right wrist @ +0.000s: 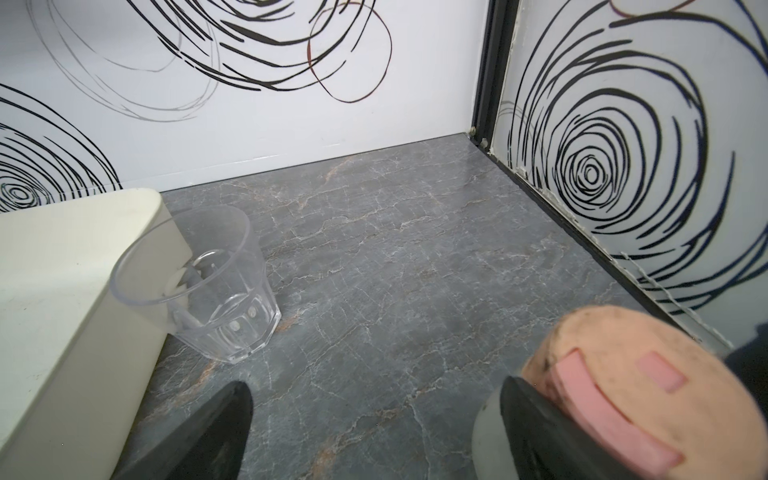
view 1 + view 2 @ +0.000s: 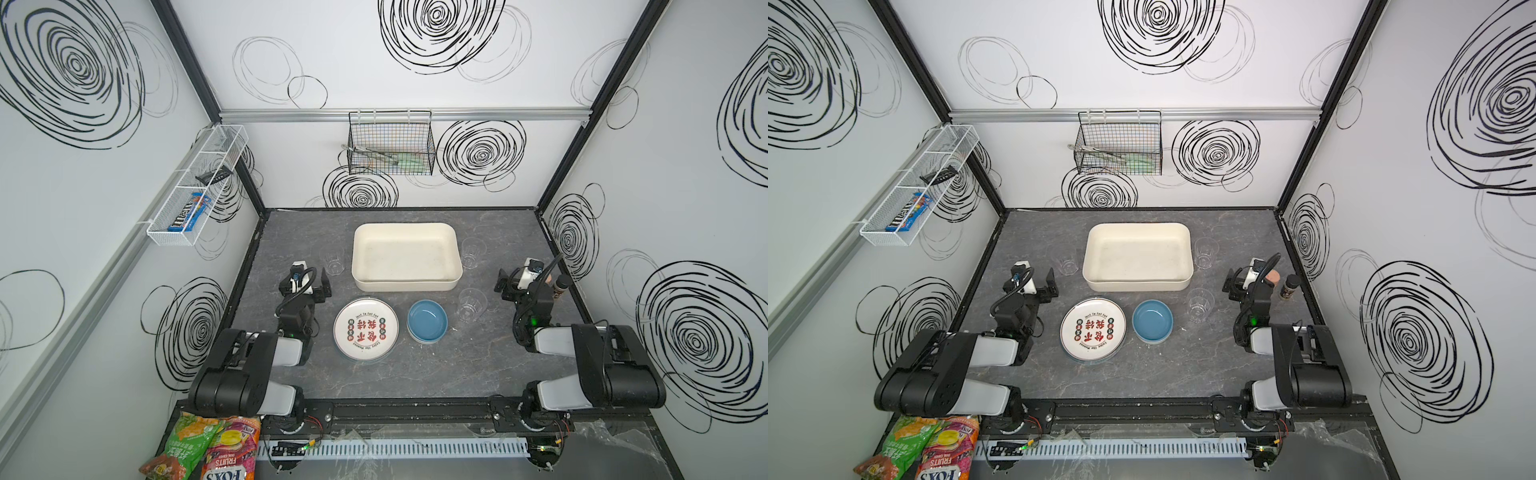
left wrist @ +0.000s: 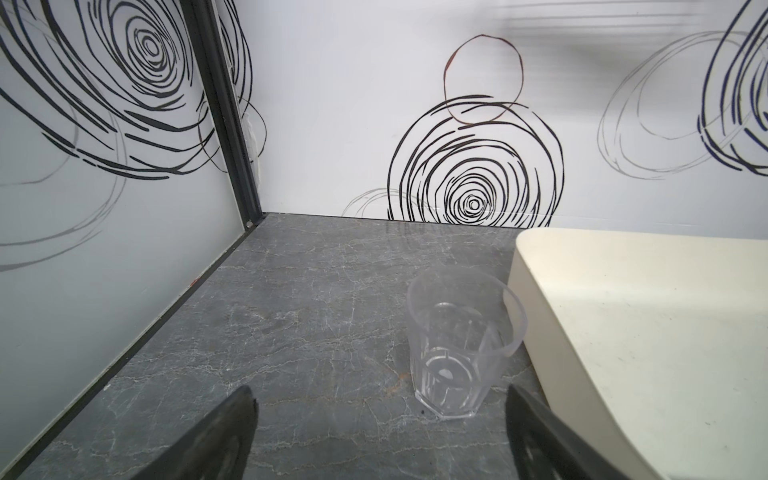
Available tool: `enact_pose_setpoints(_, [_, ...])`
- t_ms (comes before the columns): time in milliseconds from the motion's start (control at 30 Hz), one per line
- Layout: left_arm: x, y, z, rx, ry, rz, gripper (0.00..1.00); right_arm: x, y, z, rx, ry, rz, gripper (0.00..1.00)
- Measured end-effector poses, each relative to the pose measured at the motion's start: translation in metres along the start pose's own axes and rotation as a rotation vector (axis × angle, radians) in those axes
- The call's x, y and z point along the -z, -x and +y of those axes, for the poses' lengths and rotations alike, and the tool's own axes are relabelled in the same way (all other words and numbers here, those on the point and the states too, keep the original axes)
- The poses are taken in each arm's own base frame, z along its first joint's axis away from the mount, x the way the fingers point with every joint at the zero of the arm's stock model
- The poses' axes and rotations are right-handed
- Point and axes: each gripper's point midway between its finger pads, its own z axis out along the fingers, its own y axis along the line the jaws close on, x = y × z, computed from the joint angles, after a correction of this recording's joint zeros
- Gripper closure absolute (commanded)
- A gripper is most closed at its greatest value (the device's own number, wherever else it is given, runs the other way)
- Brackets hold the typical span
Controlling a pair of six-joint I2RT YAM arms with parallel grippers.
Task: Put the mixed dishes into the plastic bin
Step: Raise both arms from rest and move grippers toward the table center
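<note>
Bare grey marble tabletop (image 2: 415, 386) up front is wide open. Tight spots: one clear plastic cup (image 3: 461, 345) hugs the cream-white rectangular plastic bin's (image 2: 407, 286) left wall, another clear cup (image 1: 199, 291) its right wall, and a pink-lidded round shaker (image 1: 623, 386) crowds my right claw (image 1: 378, 384).

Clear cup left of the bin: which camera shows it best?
Left wrist: the cup stands close and upright beside the bin. In both top views the cup is small and faint; the right wrist view misses it.

On your grey marbled bench (image 2: 415, 374) you have the cream plastic bin (image 2: 407, 286) at the back, a left cup (image 2: 333, 262) and right cup (image 2: 471, 251) flanking it, then a plate (image 2: 366, 331), blue bowl (image 2: 427, 321) and near cup (image 2: 469, 305) in a row before it, and a small jar (image 2: 561, 286) by the right wall.
</note>
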Motion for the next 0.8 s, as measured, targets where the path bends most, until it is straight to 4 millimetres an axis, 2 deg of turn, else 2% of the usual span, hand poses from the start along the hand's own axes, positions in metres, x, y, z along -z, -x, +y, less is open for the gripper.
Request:
enact_pose_setpoints(100, [-0.003, 0.025, 0.004, 0.024, 0.031, -0.039, 0.04, -0.001, 0.027, 0.003, -0.02, 0.002, -0.029, 0.03])
enact_pose_setpoints(200, [-0.004, 0.043, 0.008, 0.047, 0.059, -0.047, 0.04, 0.004, 0.053, 0.008, -0.048, 0.022, -0.066, 0.03])
enact_pose_setpoints(400, [-0.019, 0.082, 0.009, 0.112, 0.087, -0.008, 0.04, 0.013, 0.079, 0.028, -0.088, 0.123, -0.061, 0.03])
enact_pose_setpoints(500, [-0.025, 0.097, 0.01, 0.178, 0.098, 0.023, 0.04, 0.016, 0.093, 0.031, -0.175, 0.136, -0.058, 0.03])
enact_pose_setpoints(667, [-0.029, 0.093, 0.018, 0.361, 0.1, 0.113, 0.04, 0.018, 0.105, 0.018, -0.407, 0.108, -0.003, 0.03])
enact_pose_setpoints(800, [-0.022, 0.073, 0.026, 0.558, 0.052, 0.164, 0.04, 0.021, 0.102, 0.005, -0.578, 0.157, 0.035, 0.03])
